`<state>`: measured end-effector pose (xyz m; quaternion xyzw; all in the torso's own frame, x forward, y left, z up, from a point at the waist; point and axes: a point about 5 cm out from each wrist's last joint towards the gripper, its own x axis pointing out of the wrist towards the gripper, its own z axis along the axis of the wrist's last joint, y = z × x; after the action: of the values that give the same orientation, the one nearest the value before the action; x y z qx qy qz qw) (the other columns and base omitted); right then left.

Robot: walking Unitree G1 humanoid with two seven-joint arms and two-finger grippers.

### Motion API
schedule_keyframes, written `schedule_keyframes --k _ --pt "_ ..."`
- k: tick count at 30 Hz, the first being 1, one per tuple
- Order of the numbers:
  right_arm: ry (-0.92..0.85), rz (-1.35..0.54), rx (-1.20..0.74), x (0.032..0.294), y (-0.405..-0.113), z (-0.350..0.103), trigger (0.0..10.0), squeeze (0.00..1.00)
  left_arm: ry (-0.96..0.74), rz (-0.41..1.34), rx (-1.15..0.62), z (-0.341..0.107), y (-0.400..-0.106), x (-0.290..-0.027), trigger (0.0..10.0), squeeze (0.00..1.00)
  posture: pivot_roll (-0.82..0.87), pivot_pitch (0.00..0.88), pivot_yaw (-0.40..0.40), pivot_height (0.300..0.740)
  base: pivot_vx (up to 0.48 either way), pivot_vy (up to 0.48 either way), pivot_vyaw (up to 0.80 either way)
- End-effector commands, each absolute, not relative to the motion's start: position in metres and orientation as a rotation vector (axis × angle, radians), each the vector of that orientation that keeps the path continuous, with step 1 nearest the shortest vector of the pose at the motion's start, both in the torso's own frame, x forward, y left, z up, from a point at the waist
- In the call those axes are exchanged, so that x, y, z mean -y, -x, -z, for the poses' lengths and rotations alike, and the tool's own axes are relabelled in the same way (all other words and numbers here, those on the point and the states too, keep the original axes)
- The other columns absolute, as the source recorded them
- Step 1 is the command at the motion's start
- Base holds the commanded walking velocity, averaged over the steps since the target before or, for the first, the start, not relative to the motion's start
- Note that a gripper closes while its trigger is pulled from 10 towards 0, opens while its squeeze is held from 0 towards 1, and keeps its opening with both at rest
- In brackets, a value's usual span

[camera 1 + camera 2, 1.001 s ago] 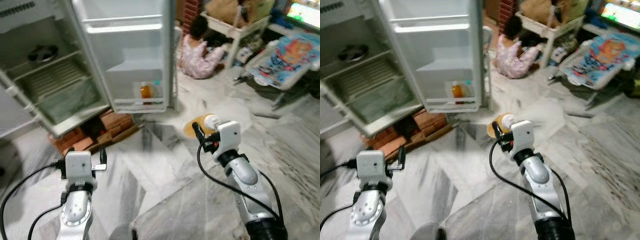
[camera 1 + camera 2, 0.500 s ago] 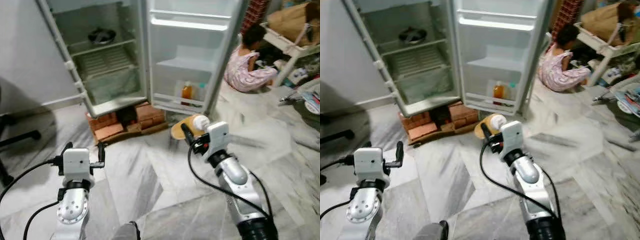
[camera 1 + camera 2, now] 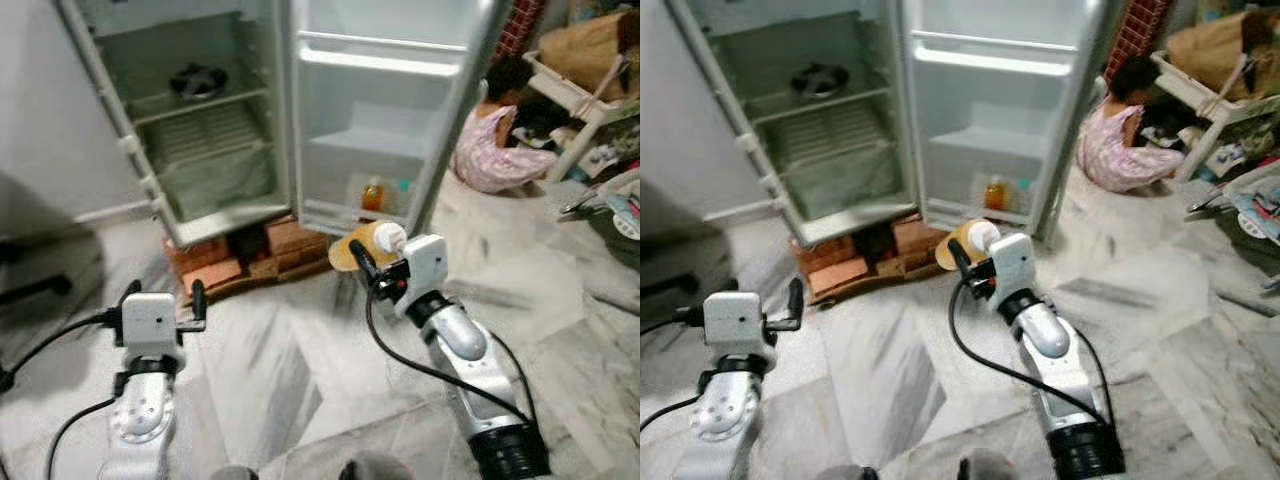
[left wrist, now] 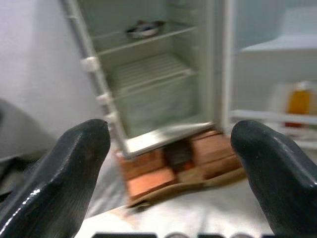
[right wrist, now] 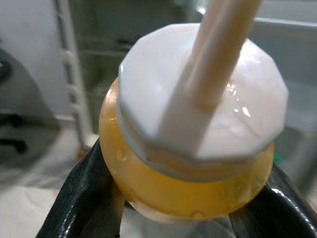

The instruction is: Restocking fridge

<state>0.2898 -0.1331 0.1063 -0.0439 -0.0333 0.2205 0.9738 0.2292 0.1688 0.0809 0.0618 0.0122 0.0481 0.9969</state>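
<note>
Robot in front of the open fridge, yellow bottle in its right gripper.

The right gripper (image 3: pixel 362 262) is clamped on a yellow bottle (image 3: pixel 362 247) with a white cap (the cap faces the wrist camera), held out over the marble floor (image 3: pixel 270 350) just short of the fridge door (image 3: pixel 385 110). The left gripper (image 3: pixel 160 295) hangs lower, fingers (image 4: pixel 74 163) spread with nothing between them. The fridge (image 3: pixel 190 110) stands wide open on bricks (image 3: pixel 255 255); a dark bowl (image 3: pixel 198 82) sits on an upper wire shelf. An orange bottle (image 3: pixel 372 194) stands in the bottom door rack beside something teal. Off to the right a person in pink (image 3: pixel 495 140) crouches on the floor near a white shelf (image 3: pixel 580 90) with a brown bag, well apart from the robot. Between bottle and door there's bare floor.
</note>
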Motion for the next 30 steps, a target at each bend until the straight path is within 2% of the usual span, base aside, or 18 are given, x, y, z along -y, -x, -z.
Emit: schedule_keyframes --k 1,16,30 --pt "0.080 -0.485 0.128 0.1198 -0.2923 -0.1190 10.0 0.00 -0.156 -0.129 -0.025 -0.0816 -0.2286 -0.1805 10.0 0.00 0.00 0.153 -0.031 0.740 0.424 0.000 0.47" --pt "0.083 -0.506 0.123 0.1183 -0.2915 -0.1180 10.0 0.00 -0.147 -0.124 -0.032 -0.0800 -0.2298 -0.1780 10.0 0.00 0.00 0.155 -0.029 0.740 0.409 0.000 0.54" --pt "0.082 -0.456 0.120 0.1236 -0.2954 -0.1179 10.0 0.00 -0.153 -0.111 -0.039 -0.0780 -0.2309 -0.1761 10.0 0.00 0.00 0.153 -0.027 0.740 0.400 0.000 0.00"
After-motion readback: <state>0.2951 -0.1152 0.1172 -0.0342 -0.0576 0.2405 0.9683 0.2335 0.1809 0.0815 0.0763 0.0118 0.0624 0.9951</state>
